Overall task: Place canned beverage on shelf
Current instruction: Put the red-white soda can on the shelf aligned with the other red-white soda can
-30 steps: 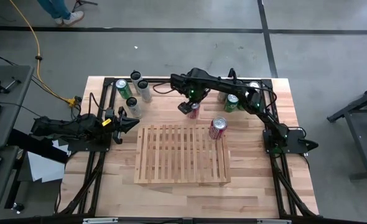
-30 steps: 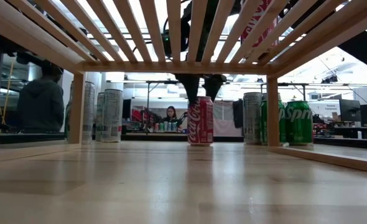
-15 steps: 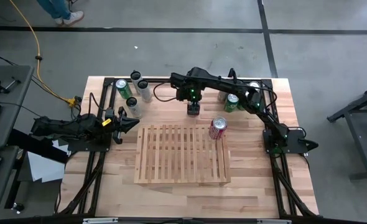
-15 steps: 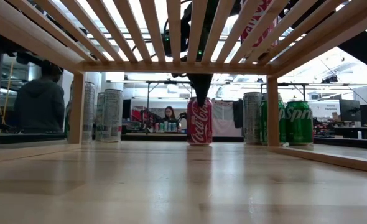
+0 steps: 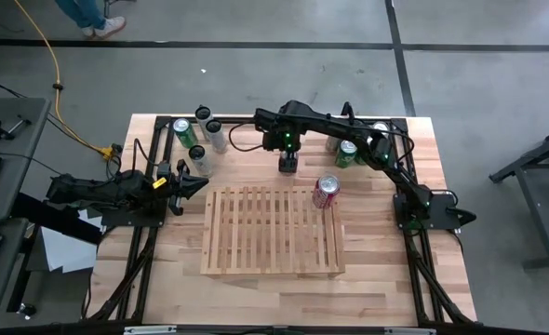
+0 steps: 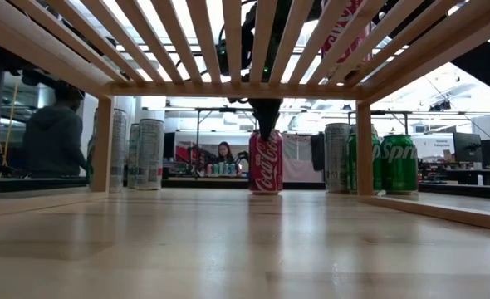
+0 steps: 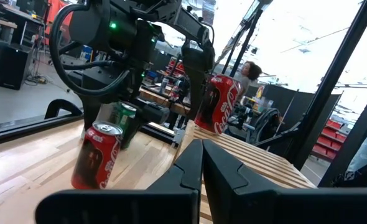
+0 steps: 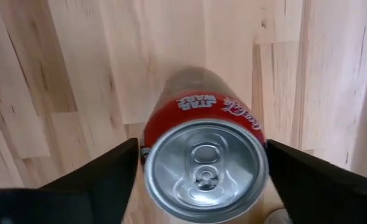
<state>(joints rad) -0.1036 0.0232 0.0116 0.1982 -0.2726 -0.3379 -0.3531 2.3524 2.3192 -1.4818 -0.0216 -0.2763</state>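
A red cola can point(image 5: 288, 166) stands upright on the tabletop just beyond the far edge of the slatted wooden shelf point(image 5: 273, 231). My right gripper point(image 8: 202, 180) is right above it, pointing down, open, with one finger on each side of the can's top point(image 8: 205, 171). In the low view the gripper point(image 6: 266, 116) tapers down onto the can point(image 6: 265, 162). A second red can point(image 5: 327, 191) stands on the shelf's far right corner. My left gripper point(image 5: 189, 182) waits shut at the table's left, empty. My right gripper comes at the red can from above, its fingers point(image 8: 93, 180) close beside the can's upper wall point(image 8: 171, 102) on two opposite sides. I cannot tell whether they touch it. The can stands upright on the tabletop.
Tall silver cans and a green can point(image 5: 182, 127) stand at the table's far left. Green cans point(image 5: 347, 154) stand at the far right, close to the right arm. People point(image 6: 54, 137) sit in the room behind the table.
My right gripper has moved a little toward the table's right, to just above the red can, and has turned. The can stays upright on the tabletop.
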